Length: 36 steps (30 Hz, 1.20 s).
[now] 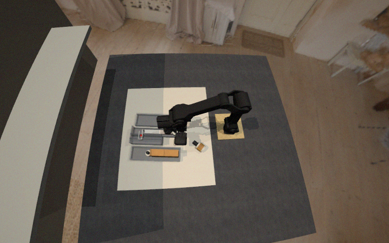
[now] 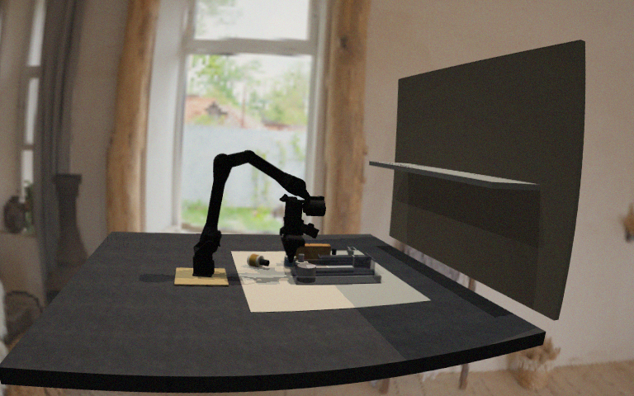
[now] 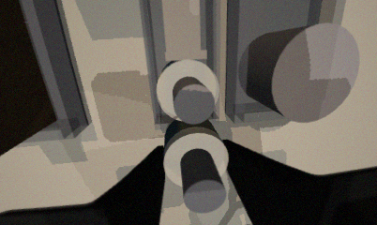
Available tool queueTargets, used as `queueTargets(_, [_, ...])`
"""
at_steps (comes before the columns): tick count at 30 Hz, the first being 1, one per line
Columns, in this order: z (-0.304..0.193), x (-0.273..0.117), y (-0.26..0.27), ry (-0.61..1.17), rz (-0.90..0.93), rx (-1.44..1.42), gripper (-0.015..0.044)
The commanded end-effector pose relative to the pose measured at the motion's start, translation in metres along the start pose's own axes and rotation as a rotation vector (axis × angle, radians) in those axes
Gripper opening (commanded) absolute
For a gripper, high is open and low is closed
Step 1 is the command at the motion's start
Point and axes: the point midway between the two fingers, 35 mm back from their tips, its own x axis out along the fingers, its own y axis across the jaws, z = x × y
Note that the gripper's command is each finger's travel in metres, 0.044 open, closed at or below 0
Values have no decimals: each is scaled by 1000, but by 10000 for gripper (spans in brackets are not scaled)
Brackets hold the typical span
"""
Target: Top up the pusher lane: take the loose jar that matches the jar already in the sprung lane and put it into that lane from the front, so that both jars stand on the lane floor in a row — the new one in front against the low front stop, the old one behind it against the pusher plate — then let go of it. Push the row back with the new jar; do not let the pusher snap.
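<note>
My gripper is shut on a dark blue jar with white shoulder and dark cap. It holds the jar roughly upright at the front end of the sprung lane. A matching jar stands in the lane just behind it; in the wrist view the two look close or touching. A pale pusher piece shows behind that lane jar. The held jar looks level with it or slightly higher. The low front stop is mostly hidden, and I cannot tell whether the held jar's base touches the floor.
An orange-banded jar lies on its side in front. A neighbouring lane holds orange boxes. A wide grey jar stands in the lane on the other side, close to my finger. A shelf stands behind.
</note>
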Motion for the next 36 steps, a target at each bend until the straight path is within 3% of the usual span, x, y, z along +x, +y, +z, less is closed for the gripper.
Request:
queueTargets(1, [11, -4, 1, -30, 7, -6, 0])
queueTargets(36, [26, -8, 2, -32, 7, -6, 0])
